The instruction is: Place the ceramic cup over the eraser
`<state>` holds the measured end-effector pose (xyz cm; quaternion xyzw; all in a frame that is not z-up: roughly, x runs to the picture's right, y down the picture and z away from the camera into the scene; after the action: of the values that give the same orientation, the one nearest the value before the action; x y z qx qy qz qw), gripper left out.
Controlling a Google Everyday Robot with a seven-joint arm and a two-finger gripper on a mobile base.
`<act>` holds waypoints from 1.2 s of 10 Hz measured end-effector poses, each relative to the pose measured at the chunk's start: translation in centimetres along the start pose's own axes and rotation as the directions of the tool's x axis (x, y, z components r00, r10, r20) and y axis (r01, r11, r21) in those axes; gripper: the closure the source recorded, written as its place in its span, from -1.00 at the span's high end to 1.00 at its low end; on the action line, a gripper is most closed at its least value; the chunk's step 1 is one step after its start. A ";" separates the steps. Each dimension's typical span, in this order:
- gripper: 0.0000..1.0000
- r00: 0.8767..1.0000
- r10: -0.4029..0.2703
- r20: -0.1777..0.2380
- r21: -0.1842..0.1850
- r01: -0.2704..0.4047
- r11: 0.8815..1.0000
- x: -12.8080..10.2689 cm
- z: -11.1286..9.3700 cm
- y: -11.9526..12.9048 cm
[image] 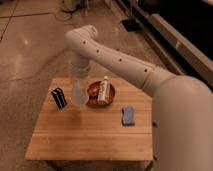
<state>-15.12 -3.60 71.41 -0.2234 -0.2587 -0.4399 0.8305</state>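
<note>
One step is in hand, judged as the carry: the gripper [78, 86] hangs clamped on the ceramic cup [79, 96], and the eraser [59, 97] stands uncovered on the table [90, 136], below the fingers and near them on the side away from the bowl [112, 93]. The next move calls for centring the cup above the eraser, then lowering straight. The arm [120, 60] bends at a high elbow, wrist pointing down.
</note>
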 end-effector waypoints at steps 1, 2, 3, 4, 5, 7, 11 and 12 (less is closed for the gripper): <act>-1.00 1.000 -0.027 0.005 0.002 0.027 1.000 -0.3 0.1 -1.5; -1.00 0.999 -0.051 0.008 0.004 0.051 0.999 -0.5 0.2 -3.0; -1.00 0.997 -0.075 0.012 0.006 0.075 0.997 -0.7 0.3 -4.5; -1.00 0.995 -0.096 0.014 0.009 0.096 0.995 -0.9 0.4 -5.9; -1.00 0.993 -0.118 0.017 0.009 0.117 0.993 -1.1 0.5 -7.2; -1.00 0.987 -0.157 0.021 0.008 0.157 0.988 -1.5 0.7 -9.8; -1.00 0.976 -0.213 0.037 -0.017 0.214 0.977 -2.4 2.5 -13.4; -1.00 0.974 -0.223 0.045 -0.029 0.225 0.974 -2.7 3.2 -13.9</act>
<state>-28.97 -7.16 74.20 -0.2160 -0.2918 -0.5304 0.7661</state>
